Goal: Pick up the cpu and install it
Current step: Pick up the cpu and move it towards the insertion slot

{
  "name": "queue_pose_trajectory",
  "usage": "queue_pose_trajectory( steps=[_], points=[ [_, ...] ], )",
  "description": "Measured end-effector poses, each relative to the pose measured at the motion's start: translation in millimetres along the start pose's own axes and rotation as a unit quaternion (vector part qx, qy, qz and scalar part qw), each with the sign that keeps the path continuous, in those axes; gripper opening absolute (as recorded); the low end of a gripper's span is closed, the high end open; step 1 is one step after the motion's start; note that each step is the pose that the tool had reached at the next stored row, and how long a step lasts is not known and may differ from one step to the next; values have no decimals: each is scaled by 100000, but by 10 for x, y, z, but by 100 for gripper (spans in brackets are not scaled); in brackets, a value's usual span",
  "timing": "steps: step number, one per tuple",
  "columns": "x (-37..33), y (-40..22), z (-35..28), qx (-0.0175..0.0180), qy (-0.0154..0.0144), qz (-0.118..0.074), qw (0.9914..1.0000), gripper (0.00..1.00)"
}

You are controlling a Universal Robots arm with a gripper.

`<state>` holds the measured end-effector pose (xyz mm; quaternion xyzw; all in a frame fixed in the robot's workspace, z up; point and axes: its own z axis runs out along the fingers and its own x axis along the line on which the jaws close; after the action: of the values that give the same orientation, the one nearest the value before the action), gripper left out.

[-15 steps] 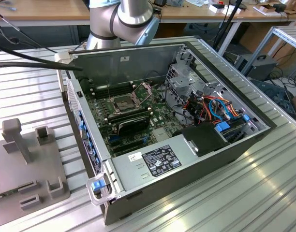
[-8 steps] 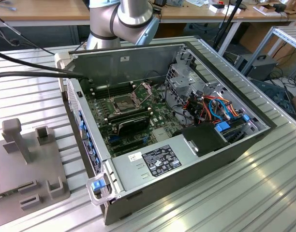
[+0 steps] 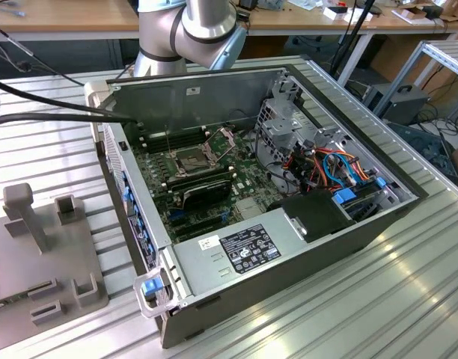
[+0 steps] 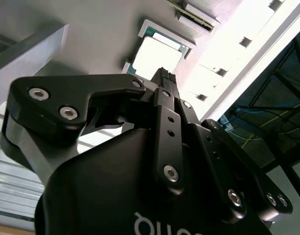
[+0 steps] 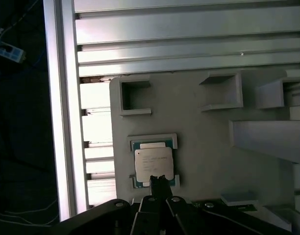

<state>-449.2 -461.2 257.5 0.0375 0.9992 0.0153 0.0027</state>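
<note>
High exterior camera, two close wrist cameras
Exterior view slants down onto the case (image 3: 214, 105); both wrist views share the cpu (image 5: 152, 163) (image 4: 157, 56)

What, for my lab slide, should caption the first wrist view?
Gripper close to the cpu, which lies recessed in a grey fixture.

A ribbed silver aluminium tabletop (image 3: 408, 299) is seen; an open grey metal computer case (image 3: 199, 105) is set on it; a flat grey holder plate (image 3: 64, 254) is laid beside, at the exterior view's left.

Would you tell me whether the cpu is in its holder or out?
In: both wrist views show the cpu lying flat inside the frame on the grey plate.
</note>
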Motion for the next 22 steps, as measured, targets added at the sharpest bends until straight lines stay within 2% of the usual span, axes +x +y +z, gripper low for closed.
queue_pose_trajectory(
  steps=[6,19,20,21,22],
  points=[
    [-5,-9,101,1,0,1,100000,11],
    [-5,-9,107,1,-2,0,100000,11],
    [-5,-9,107,2,3,1,100000,11],
    [-5,-9,107,-1,-1,0,100000,17],
    [-5,-9,107,1,0,0,100000,17]
  ],
)
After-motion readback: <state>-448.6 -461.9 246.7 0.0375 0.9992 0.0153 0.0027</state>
